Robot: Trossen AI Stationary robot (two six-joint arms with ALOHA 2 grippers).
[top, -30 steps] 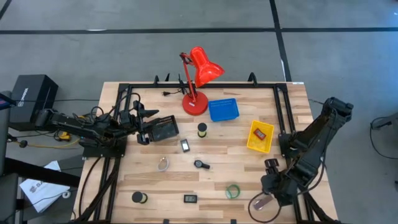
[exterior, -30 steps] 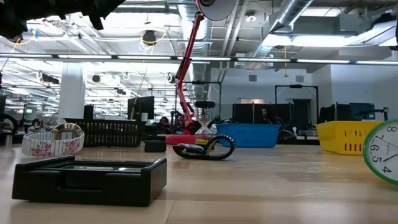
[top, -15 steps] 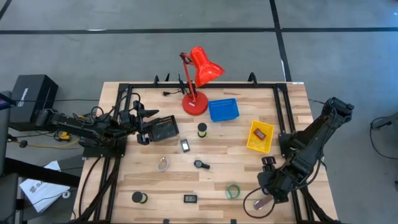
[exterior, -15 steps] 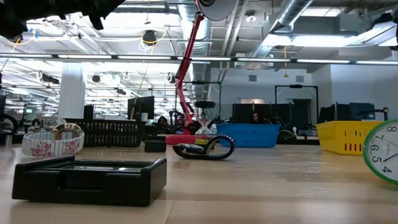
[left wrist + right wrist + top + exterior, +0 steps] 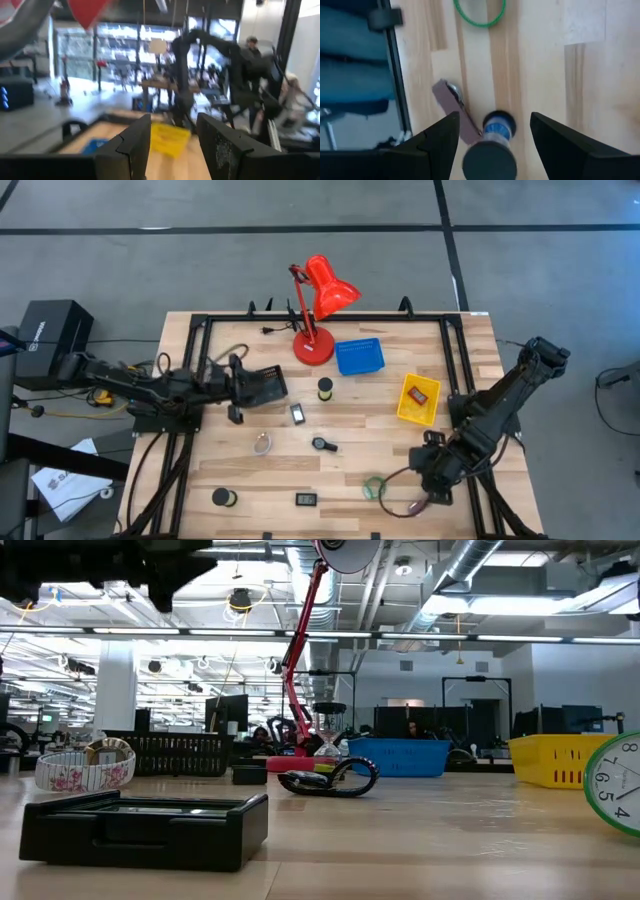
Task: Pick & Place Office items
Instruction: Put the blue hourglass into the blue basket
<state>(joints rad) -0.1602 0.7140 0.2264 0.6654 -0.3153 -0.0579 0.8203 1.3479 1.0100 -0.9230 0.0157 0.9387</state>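
Small office items lie scattered on the wooden table: a green ring (image 5: 374,487), a black roll (image 5: 222,497), a black oblong (image 5: 306,500), a clear tape ring (image 5: 262,444) and a red piece in the yellow tray (image 5: 418,412). My right gripper (image 5: 427,472) is open and points down near the table's near right corner. In its wrist view (image 5: 495,120) a small blue-and-black cylinder (image 5: 497,126) stands between the fingers, a maroon oblong (image 5: 451,106) lies beside it, and the green ring (image 5: 480,15) is ahead. My left gripper (image 5: 238,387) is open and level (image 5: 172,127), beside the black tray (image 5: 264,387).
The tall red desk lamp (image 5: 318,300) stands at the far edge with the blue tray (image 5: 359,356) next to it. A black frame rail (image 5: 395,75) runs along the table's right side close to my right gripper. A loose cable (image 5: 398,502) loops near it.
My right gripper has moved toward the table's left and slightly toward the far edge, closer to the green ring, dragging its cable loop along. My left gripper has rolled about its own axis and shifted a little toward the black tray. No item has moved.
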